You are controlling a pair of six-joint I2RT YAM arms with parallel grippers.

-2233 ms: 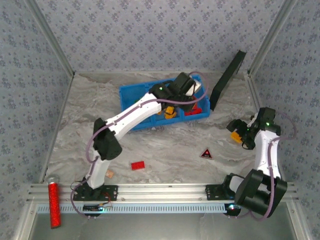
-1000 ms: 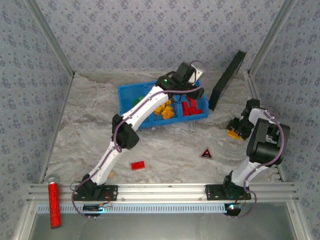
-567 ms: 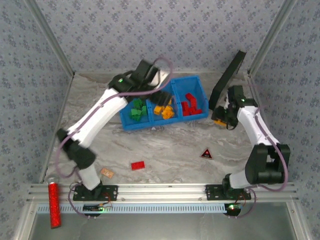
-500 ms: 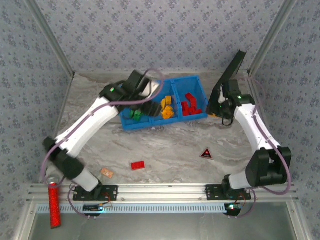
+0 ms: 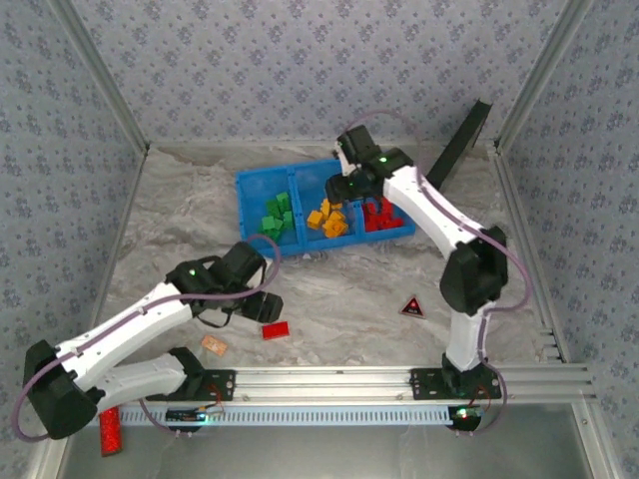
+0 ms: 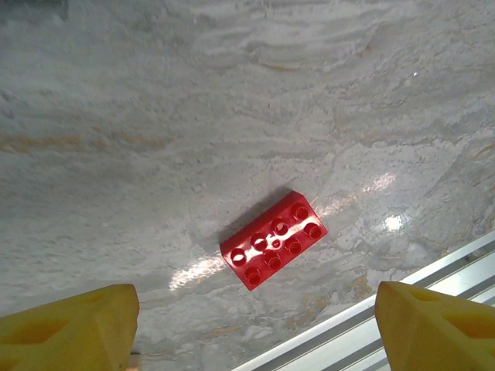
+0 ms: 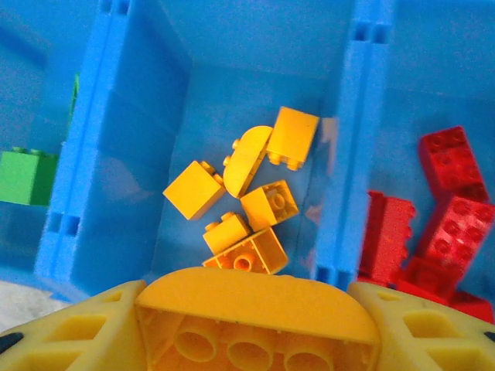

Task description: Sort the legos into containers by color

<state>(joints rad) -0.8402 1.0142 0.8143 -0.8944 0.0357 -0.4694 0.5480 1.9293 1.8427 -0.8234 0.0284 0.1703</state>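
Orange-yellow arched brick (image 7: 259,305) was clamped between right end effector (image 7: 255,332) fingers, over middle compartment (image 7: 232,100) of blue bin (image 5: 262,178), above like-coloured bricks (image 7: 255,197). Judged best release: centred, low, clear of divider walls (image 7: 340,154). Red brick (image 6: 273,239) lay loose on tabletop (image 6: 155,116). Left end effector (image 6: 254,328) hung wide open above it, touching nothing.

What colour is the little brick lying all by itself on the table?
Red. The brick shows best in the left wrist view.
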